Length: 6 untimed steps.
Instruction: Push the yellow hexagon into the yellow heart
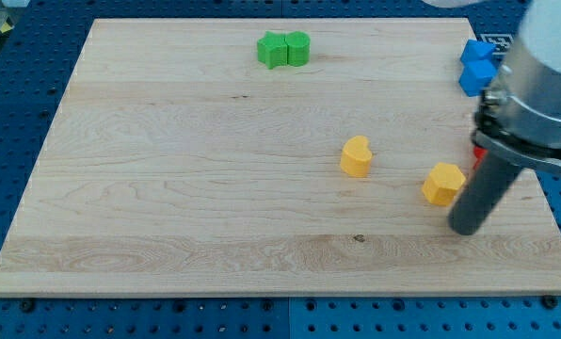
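The yellow hexagon (443,183) lies on the wooden board at the view's right. The yellow heart (356,156) lies to its left and slightly higher, a clear gap between them. My tip (467,229) rests on the board just below and to the right of the hexagon, close to it; I cannot tell if it touches. The dark rod rises up and to the right into the arm's body.
Two green blocks (283,49) sit together near the view's top middle. Two blue blocks (475,66) sit at the top right by the board's edge. A red block (479,150) peeks out behind the rod. The board's right edge is near my tip.
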Available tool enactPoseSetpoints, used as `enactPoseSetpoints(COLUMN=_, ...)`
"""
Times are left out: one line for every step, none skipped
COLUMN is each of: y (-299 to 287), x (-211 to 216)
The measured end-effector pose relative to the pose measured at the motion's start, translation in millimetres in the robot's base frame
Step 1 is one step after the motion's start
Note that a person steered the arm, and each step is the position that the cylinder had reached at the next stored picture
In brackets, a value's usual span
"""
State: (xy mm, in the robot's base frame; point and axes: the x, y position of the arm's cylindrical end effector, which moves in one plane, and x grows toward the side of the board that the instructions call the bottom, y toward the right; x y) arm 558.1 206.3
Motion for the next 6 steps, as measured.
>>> enactPoseSetpoints(y=28.8, x=-9.7)
enactPoseSetpoints(y=-6.2, x=-29.4)
enactPoseSetpoints(y=-27.0, x=-52.2)
enactPoseSetpoints(y=-37.2, x=-52.2)
enactPoseSetpoints(y=-59.3, x=-65.6)
enactPoseSetpoints(y=-61.0, x=-68.2)
